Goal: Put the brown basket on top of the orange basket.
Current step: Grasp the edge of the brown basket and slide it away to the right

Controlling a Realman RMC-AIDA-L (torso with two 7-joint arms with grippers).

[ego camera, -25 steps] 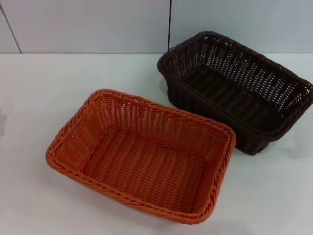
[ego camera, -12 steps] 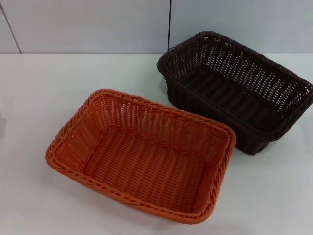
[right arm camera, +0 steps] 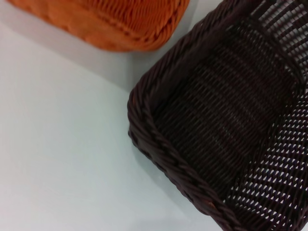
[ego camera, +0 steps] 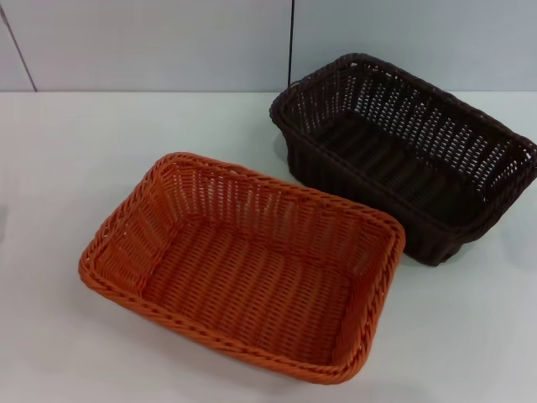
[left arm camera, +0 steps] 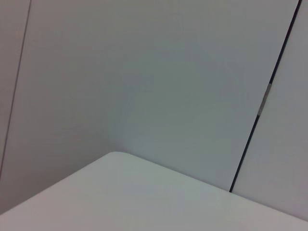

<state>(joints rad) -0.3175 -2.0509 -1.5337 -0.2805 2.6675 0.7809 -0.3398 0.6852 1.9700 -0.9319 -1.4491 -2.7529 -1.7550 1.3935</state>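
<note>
No fingers appear in any view, so whether either gripper is open or closed cannot be told. The right wrist camera looks down from close above a short end of the brown basket (right arm camera: 226, 120), with a corner of the orange basket (right arm camera: 110, 21) just beyond it, so the right arm is judged to be the nearer one. The left wrist camera shows only a rounded corner of the white table (left arm camera: 144, 197) and a grey wall (left arm camera: 144, 72), well away from both baskets.

In the head view, the brown basket (ego camera: 403, 155) sits upright and empty at the far right of the table (ego camera: 75, 143). Its long axis runs diagonally, from far-left to near-right. The orange basket (ego camera: 243, 264) sits upright and empty in front of it and to its left, on a roughly parallel diagonal. Their near corners are just beside each other, possibly touching. Stacking has not begun; the brown basket would have to travel toward the robot and leftward.
</note>
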